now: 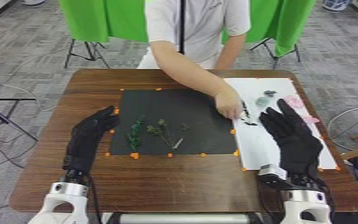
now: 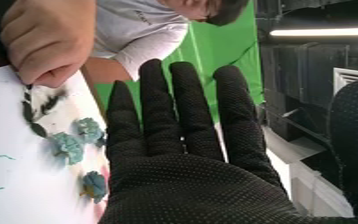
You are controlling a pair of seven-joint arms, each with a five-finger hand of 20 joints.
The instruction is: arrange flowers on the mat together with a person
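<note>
In the head view my right hand (image 1: 289,131) is held over the white sheet with straight fingers, and my left hand (image 1: 90,136) is beside the black mat's left edge, also with relaxed fingers. On the black mat (image 1: 206,137) lie a green sprig (image 1: 135,134) and thin stems with small leaves (image 1: 164,131). A person's hand (image 1: 229,106) is at the mat's right edge, pinching a dark-leaved stem (image 1: 247,115). My right hand (image 2: 189,180) has its fingers extended in the right wrist view, near blue-green flowers (image 2: 69,147) and the person's hand (image 2: 47,45).
The white sheet (image 1: 258,150) right of the mat holds blue-green flowers (image 1: 264,101) and pink flowers (image 1: 294,102). Orange tape pieces (image 1: 135,155) mark the edges of mat and sheet. The person stands at the table's far side.
</note>
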